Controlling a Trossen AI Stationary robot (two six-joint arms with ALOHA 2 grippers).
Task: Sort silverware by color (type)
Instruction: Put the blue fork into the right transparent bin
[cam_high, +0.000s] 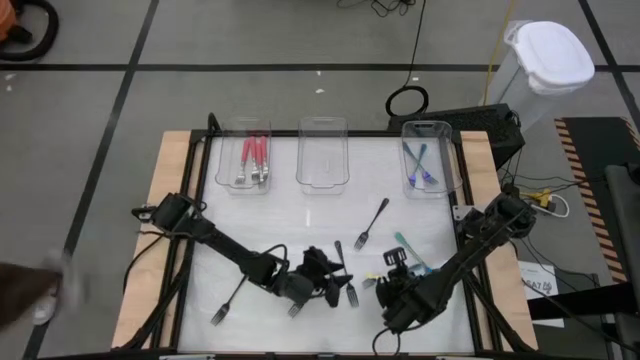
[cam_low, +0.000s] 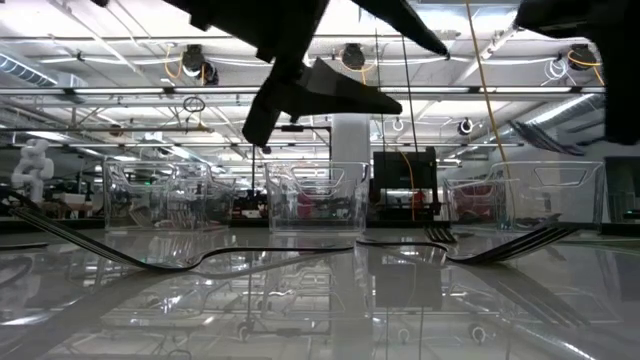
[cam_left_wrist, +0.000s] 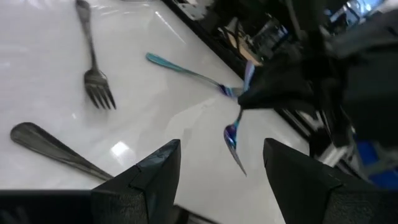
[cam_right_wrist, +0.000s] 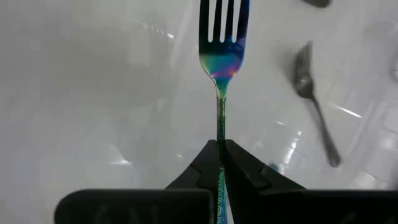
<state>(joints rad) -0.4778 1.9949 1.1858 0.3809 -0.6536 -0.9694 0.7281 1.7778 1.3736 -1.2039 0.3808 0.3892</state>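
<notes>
My right gripper (cam_right_wrist: 220, 146) is shut on an iridescent blue fork (cam_right_wrist: 222, 59) over the table's near right part (cam_high: 392, 283). My left gripper (cam_left_wrist: 221, 165) is open and touches nothing, just left of it (cam_high: 322, 275). A teal fork (cam_left_wrist: 186, 71) lies flat by the right gripper (cam_high: 410, 250). Several black forks (cam_high: 372, 222) (cam_high: 340, 255) (cam_high: 228, 300) lie flat on the table. The left tray (cam_high: 228, 150) holds red forks (cam_high: 254, 160). The right tray (cam_high: 445, 150) holds blue forks (cam_high: 420, 165). My right gripper pinches the blue fork's slim handle (cam_right_wrist: 220, 138) between its two fingers, which lie along the handle. The tines (cam_right_wrist: 224, 18) point away from the wrist. In the left wrist view the fork (cam_left_wrist: 233, 134) slants down below the fingers, off the table.
The middle clear tray (cam_high: 322, 175) stands between the other two at the table's far edge. Two more black forks (cam_high: 352, 293) (cam_high: 296, 305) lie under and beside my left gripper. A black frame (cam_high: 200, 200) borders the white table. A white-lidded bin (cam_high: 550, 55) stands beyond the far right corner.
</notes>
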